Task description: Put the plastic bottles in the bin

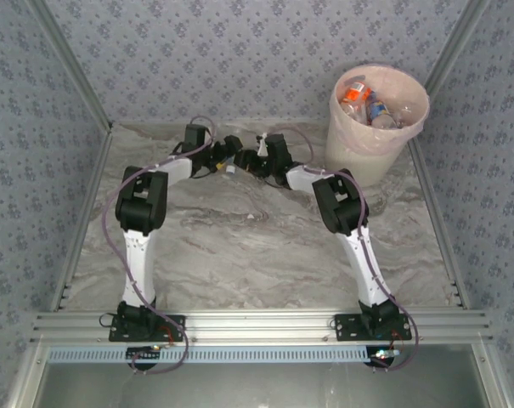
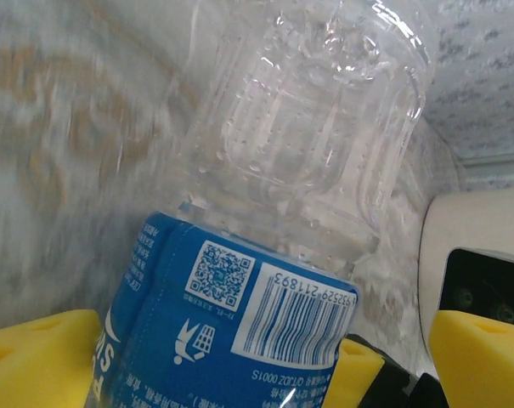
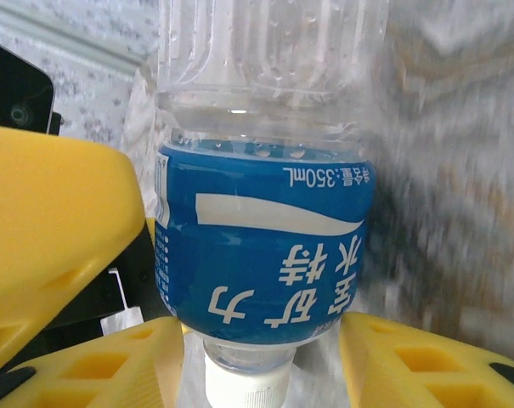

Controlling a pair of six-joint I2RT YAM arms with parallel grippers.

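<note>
A clear plastic bottle (image 3: 265, 246) with a blue label and white cap lies between both grippers at the back middle of the table. My right gripper (image 3: 263, 357) is shut on it, with its yellow fingertips (image 3: 392, 357) pressed against the shoulder just above the cap. My left gripper (image 2: 265, 365) stands wide open around the same bottle (image 2: 240, 314), with room on its right side. In the top view the two grippers meet nose to nose, left (image 1: 227, 157) and right (image 1: 252, 160). The bin (image 1: 358, 144) stands at the back right, with several bottles (image 1: 371, 104) inside.
The marbled table (image 1: 240, 246) is walled by patterned panels on three sides, with metal rails along its edges. One finger of the left gripper (image 3: 53, 221) crowds the left of the right wrist view. The bin sits close behind the right arm's elbow (image 1: 341, 200).
</note>
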